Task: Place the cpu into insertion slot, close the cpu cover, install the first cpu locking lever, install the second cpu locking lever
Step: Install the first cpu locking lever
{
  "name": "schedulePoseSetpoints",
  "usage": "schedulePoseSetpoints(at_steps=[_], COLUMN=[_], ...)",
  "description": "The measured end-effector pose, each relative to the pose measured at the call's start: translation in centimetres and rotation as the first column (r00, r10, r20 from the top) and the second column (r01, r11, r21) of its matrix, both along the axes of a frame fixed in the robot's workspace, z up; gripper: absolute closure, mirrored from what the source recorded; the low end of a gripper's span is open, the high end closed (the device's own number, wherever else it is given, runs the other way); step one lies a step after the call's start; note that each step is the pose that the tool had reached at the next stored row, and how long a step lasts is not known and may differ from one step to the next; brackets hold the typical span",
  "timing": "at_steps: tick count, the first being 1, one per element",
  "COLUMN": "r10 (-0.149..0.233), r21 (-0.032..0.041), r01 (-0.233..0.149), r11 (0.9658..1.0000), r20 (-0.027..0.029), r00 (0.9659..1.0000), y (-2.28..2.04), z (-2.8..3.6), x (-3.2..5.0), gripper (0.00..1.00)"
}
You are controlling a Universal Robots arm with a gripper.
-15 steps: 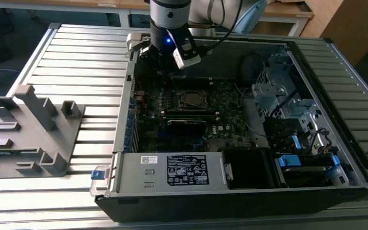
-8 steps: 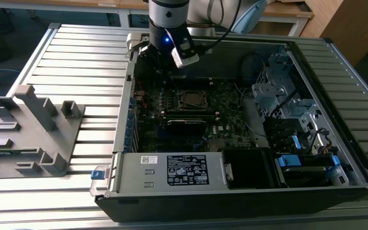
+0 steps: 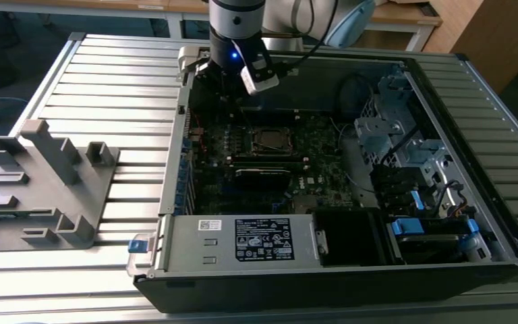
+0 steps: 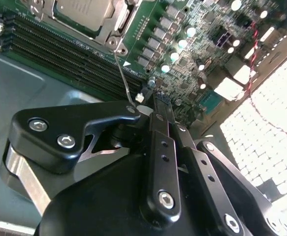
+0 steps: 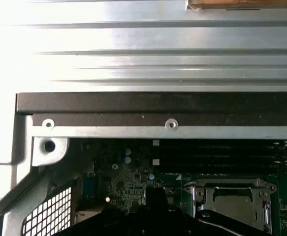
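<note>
The cpu (image 3: 272, 141) lies in its socket in the middle of the motherboard, its dull grey top showing in both wrist views (image 4: 81, 11) (image 5: 234, 202). The shiny cpu cover (image 4: 117, 22) (image 5: 230, 186) lies flat around it as a frame. A thin wire locking lever (image 4: 121, 73) rises from the socket corner, and its free end reaches my fingertips. My gripper (image 4: 148, 104) (image 3: 226, 96) hangs just beside the socket, toward the case's far wall, with its black fingers (image 4: 158, 147) drawn together. Whether they pinch the lever or only touch it, I cannot tell.
The open computer case (image 3: 173, 202) lies on a slatted metal table (image 3: 106, 88). Its dark rim (image 5: 158, 105) is close behind the gripper. Memory slots (image 4: 59, 54) run beside the socket. Drive bays (image 3: 403, 142) and a power supply (image 3: 241, 239) crowd the case. A grey fixture (image 3: 38, 182) stands at the exterior view's left.
</note>
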State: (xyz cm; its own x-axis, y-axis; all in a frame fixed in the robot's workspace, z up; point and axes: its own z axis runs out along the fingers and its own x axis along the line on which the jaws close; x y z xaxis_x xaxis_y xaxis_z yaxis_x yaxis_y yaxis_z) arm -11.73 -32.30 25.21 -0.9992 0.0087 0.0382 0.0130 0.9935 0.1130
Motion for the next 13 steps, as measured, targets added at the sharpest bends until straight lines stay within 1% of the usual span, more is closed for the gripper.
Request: schedulePoseSetpoints(at_steps=[4, 9, 13], r10=[0.000, 0.000, 0.000], r21=[0.0062, 0.0070, 0.0071], r01=[0.000, 0.000, 0.000], r11=[1.0000, 1.0000, 1.0000], r20=[0.0000, 0.0000, 0.0000], r00=[1.0000, 1.0000, 1.0000], y=[0.22, 0.35, 0.42], z=[-0.12, -0.17, -0.19], x=[0.00, 0.09, 0.51], gripper=[0.89, 0.89, 0.89])
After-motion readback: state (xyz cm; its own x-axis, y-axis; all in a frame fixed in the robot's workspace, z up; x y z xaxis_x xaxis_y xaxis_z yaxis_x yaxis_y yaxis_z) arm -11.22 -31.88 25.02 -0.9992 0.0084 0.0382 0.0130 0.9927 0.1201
